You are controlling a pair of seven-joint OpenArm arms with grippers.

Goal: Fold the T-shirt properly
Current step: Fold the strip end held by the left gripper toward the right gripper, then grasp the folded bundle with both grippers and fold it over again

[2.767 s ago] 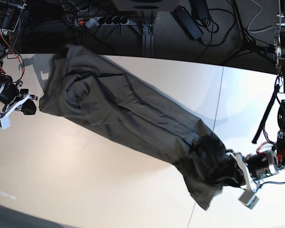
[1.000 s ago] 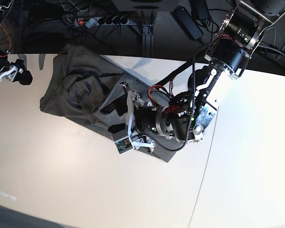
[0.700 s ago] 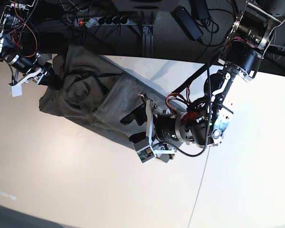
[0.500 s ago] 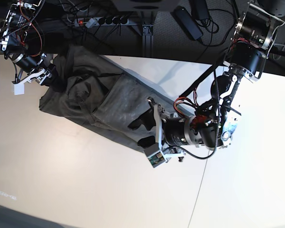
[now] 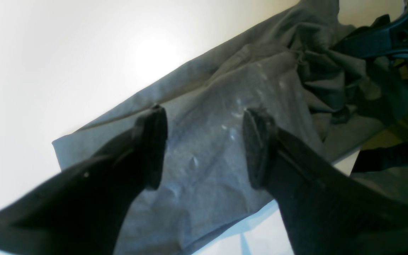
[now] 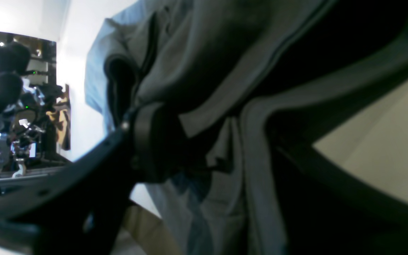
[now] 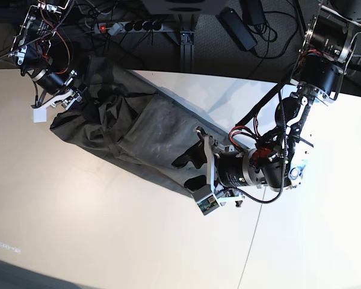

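Observation:
The dark grey-olive T-shirt (image 7: 132, 132) lies doubled over in a long diagonal strip on the white table (image 7: 78, 211), running from the back left toward the middle. My left gripper (image 7: 189, 170) hovers open over the shirt's lower right folded end. In the left wrist view its fingers (image 5: 151, 148) straddle flat cloth (image 5: 207, 106) with nothing pinched. My right gripper (image 7: 78, 97) is at the shirt's bunched upper left end. In the right wrist view its jaws (image 6: 211, 141) stand wide with folds of the T-shirt (image 6: 207, 53) lying between them.
A power strip (image 7: 129, 26) and cables lie on the dark floor behind the table's back edge. A seam (image 7: 256, 223) runs across the table on the right. Bare tabletop (image 5: 48, 53) spreads in front of the shirt.
The shirt's lower end was carried up over its body. Since then my left arm has drawn back right and down, and my right arm has swung in to the shirt's upper left end.

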